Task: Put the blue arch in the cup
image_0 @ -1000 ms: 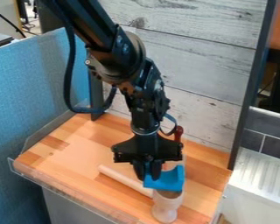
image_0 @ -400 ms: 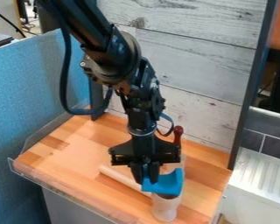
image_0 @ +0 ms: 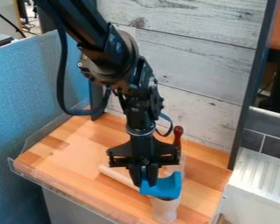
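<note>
Near the front right of the wooden surface, the gripper [image_0: 145,181] hangs down, shut on the left side of the blue arch [image_0: 162,187]. The arch, its hollow facing up and to the right, is over the mouth of the pale cup [image_0: 165,209] and hides most of its opening. Whether arch and cup touch, I cannot tell. The cup stands upright on the wood.
A pale wooden rolling pin [image_0: 117,176] lies behind and left of the cup. Behind the cup stands an object with a dark red handle [image_0: 178,136]. A transparent rim [image_0: 66,196] runs along the front edge, and a plank wall [image_0: 192,65] rises behind.
The gripper has moved slightly, carrying the blue arch with it. The cup has stayed in place.
</note>
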Action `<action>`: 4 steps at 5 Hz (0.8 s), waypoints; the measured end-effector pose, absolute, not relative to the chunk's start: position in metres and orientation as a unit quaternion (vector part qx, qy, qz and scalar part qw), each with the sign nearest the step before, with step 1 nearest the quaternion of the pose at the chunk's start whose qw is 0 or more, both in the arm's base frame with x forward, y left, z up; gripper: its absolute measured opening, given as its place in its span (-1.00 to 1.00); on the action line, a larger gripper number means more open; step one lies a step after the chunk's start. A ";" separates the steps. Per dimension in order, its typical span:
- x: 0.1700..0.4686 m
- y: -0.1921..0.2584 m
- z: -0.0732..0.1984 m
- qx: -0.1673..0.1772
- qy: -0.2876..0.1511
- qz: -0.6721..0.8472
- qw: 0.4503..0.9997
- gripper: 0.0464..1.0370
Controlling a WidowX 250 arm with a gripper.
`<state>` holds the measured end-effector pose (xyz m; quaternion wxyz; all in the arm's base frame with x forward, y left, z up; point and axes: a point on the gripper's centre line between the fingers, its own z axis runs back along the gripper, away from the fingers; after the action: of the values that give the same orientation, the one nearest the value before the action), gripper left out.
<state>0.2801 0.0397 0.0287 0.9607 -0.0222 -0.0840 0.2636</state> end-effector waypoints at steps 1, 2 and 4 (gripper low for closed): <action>0.284 0.042 0.026 -0.019 -0.097 0.271 0.958 -0.04; 0.287 0.042 0.019 -0.023 -0.103 0.274 0.956 0.63; 0.286 0.049 0.028 -0.048 -0.080 0.288 0.953 0.94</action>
<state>0.2858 0.0485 0.0285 0.9532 -0.0478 -0.0796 0.2876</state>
